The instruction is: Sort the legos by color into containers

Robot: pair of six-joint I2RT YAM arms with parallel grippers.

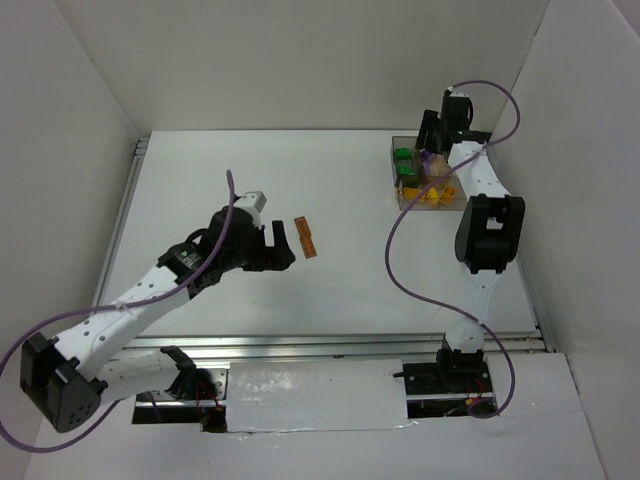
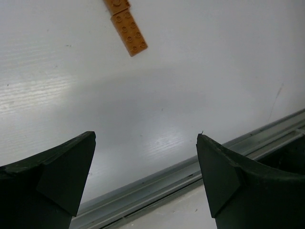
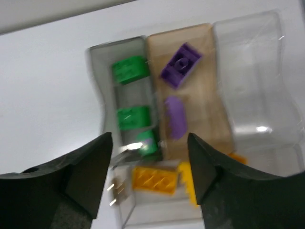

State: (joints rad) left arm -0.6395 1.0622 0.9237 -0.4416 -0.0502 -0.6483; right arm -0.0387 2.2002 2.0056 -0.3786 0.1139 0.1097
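Two orange-brown legos (image 1: 307,238) lie end to end on the white table, seen in the left wrist view as one studded brick (image 2: 128,33) and the end of a second (image 2: 116,5). My left gripper (image 1: 287,247) (image 2: 145,136) stands wide open just short of them, holding nothing. The clear divided container (image 1: 396,142) (image 3: 248,71) sits at the back right. Its compartments hold green legos (image 3: 134,117), purple legos (image 3: 180,64) and yellow legos (image 3: 154,179). My right gripper (image 1: 428,150) (image 3: 149,138) hovers over it, jaws apart and empty.
Metal rails (image 2: 190,171) border the table's near edge. White walls enclose the table on three sides. The right arm's purple cable (image 1: 400,260) loops over the table right of centre.
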